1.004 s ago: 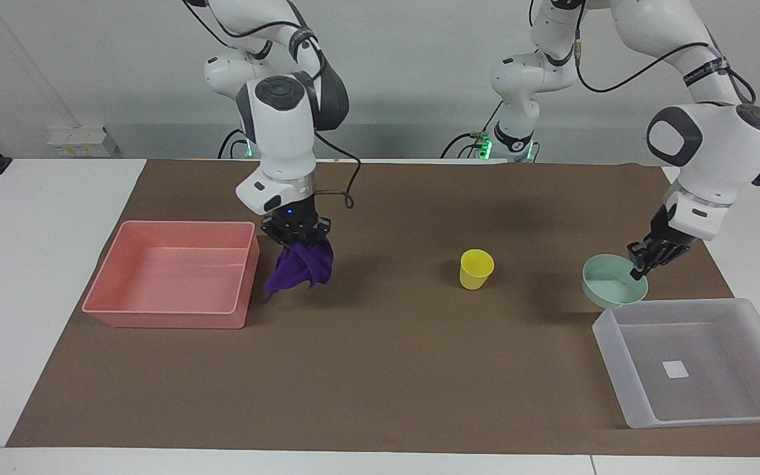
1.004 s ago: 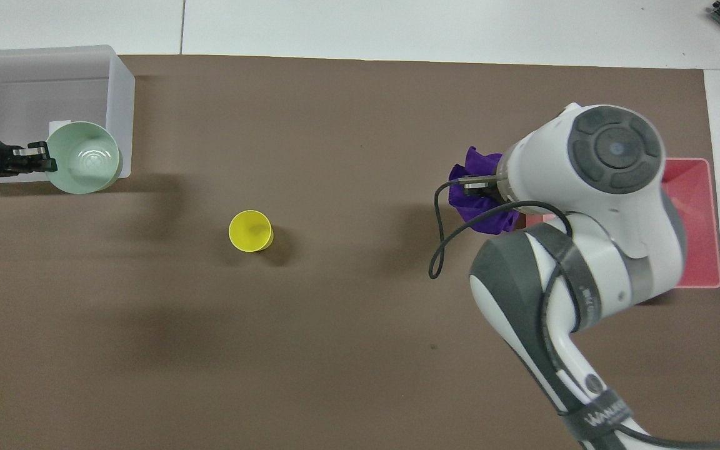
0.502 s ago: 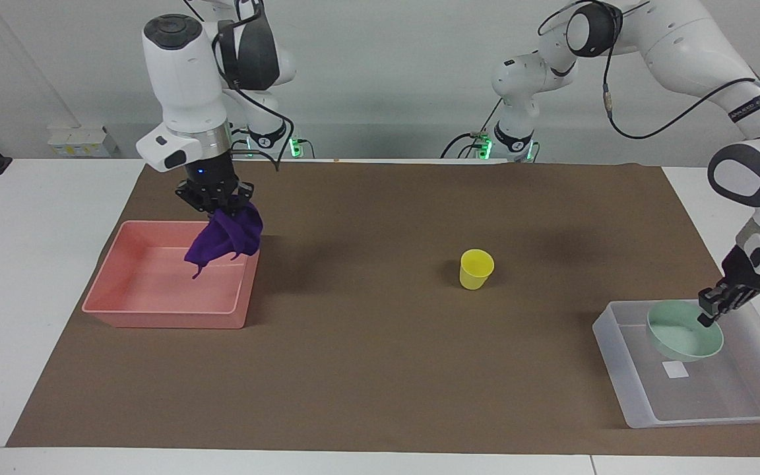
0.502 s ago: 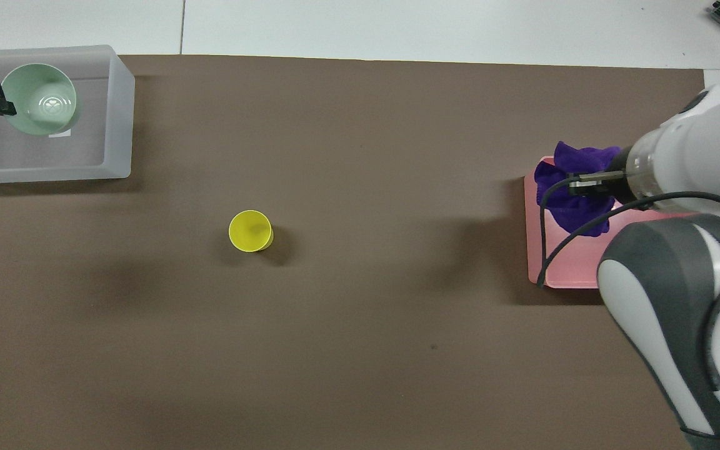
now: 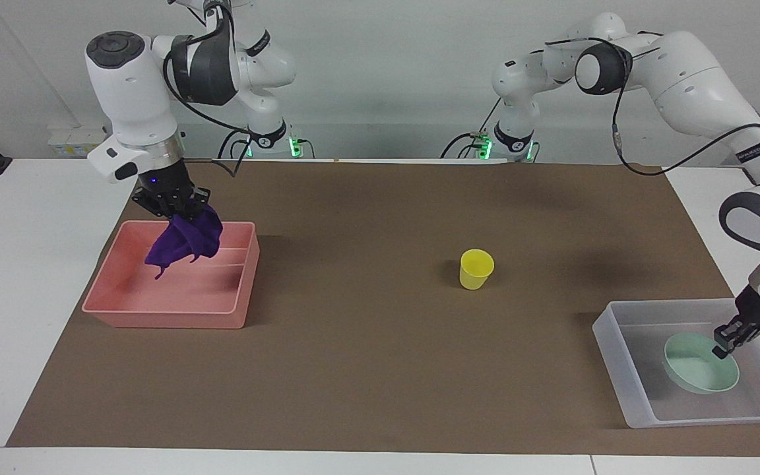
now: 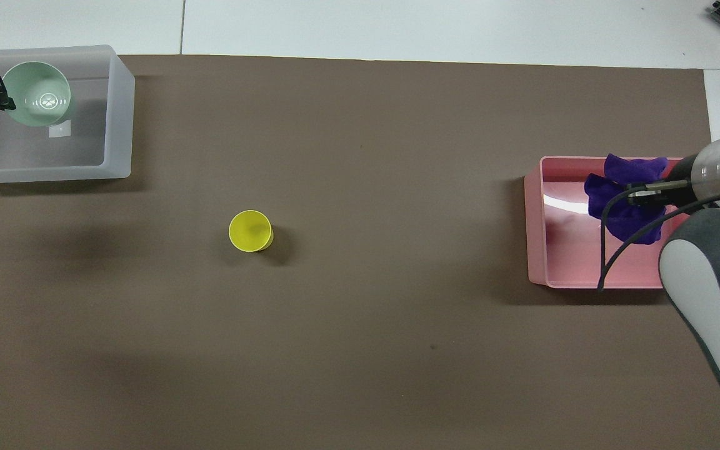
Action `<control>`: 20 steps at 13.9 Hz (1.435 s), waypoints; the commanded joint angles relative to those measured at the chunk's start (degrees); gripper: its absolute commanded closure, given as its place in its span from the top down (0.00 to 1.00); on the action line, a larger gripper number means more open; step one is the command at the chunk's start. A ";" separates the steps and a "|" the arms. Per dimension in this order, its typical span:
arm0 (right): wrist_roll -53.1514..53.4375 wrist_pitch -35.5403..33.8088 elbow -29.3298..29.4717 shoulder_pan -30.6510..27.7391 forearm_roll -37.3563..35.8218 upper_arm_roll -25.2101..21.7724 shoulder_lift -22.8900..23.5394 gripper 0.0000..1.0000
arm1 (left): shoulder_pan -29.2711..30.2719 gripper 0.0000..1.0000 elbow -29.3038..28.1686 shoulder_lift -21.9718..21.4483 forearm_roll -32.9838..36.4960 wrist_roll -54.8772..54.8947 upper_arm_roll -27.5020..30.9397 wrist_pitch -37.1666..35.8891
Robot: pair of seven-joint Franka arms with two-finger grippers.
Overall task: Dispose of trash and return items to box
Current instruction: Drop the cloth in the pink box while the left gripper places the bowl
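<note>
Nearest to us robots stands the yellow cup (image 5: 476, 268), a small tapered plastic cup, upright with its mouth up, alone on the brown mat (image 5: 367, 356) between the two bins, nearer to the translucent one but well apart from both.

Toward our right arm's end of the table sits the pink bin (image 5: 170, 274), rectangular with low walls. Our right gripper (image 5: 172, 202) hangs over the part of it farther from us, its fingers clamped on the purple cloth (image 5: 185, 240). The cloth is deep purple, soft and bunched in wrinkles, and a loose corner dangles at its lowest point. It hangs inside the bin's outline; we cannot tell whether its bottom touches the bin floor. We see nothing else in the pink bin.

Farther from us than the cup, toward our left arm's end, sits the translucent box (image 5: 624, 389), whitish with low walls and a small white label (image 6: 59, 130) on its floor. Our left gripper (image 5: 727, 343) reaches down into it, its fingers pinched on the rim of the mint-green bowl (image 5: 700, 373). The bowl is shallow and round, tilted, and low within the box walls; whether it rests on the floor we cannot tell. In the overhead view it partly covers the label.
</note>
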 commanded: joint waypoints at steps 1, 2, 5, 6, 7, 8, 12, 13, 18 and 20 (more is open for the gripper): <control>-1.14 7.11 -6.99 -1.80 -0.57 0.71 -1.24 0.00 | 0.02 0.00 2.79 2.03 1.08 0.08 -0.66 0.88; -1.14 9.75 -9.10 -2.58 -0.57 0.71 -0.98 0.00 | -0.68 0.00 2.70 2.12 1.52 0.00 -0.75 1.15; -0.79 15.82 -12.01 -3.38 -0.57 0.71 2.43 0.00 | -0.87 0.00 1.12 2.57 1.26 0.00 -0.75 1.77; -0.87 17.93 -12.98 -4.08 -0.57 0.71 3.23 0.00 | -0.61 0.00 0.95 2.39 1.52 0.08 -0.75 1.59; -0.79 19.77 -14.20 -4.17 -0.57 0.71 3.76 0.00 | -0.26 0.00 0.16 2.13 1.70 0.26 -0.75 1.59; -0.70 20.92 -14.83 -4.26 -0.57 0.71 4.55 0.00 | -0.08 0.00 -1.41 1.69 1.70 0.35 -0.75 2.02; -0.87 24.54 -16.14 -5.58 -0.57 0.71 7.98 0.00 | 0.01 0.16 -6.00 -0.51 1.70 0.61 -0.75 2.20; -1.14 24.71 -16.50 -6.19 -0.57 0.71 8.33 0.04 | 0.01 0.20 -5.91 -0.51 1.79 0.70 -0.75 1.94; -0.35 26.56 -16.59 -6.11 -0.57 0.71 8.86 1.00 | -0.95 0.94 -6.00 -3.23 1.79 0.96 -0.66 0.28; -0.35 25.69 -15.98 -5.67 -0.57 0.71 7.64 1.00 | -2.35 1.00 -8.44 -7.43 1.61 1.14 -0.75 -1.74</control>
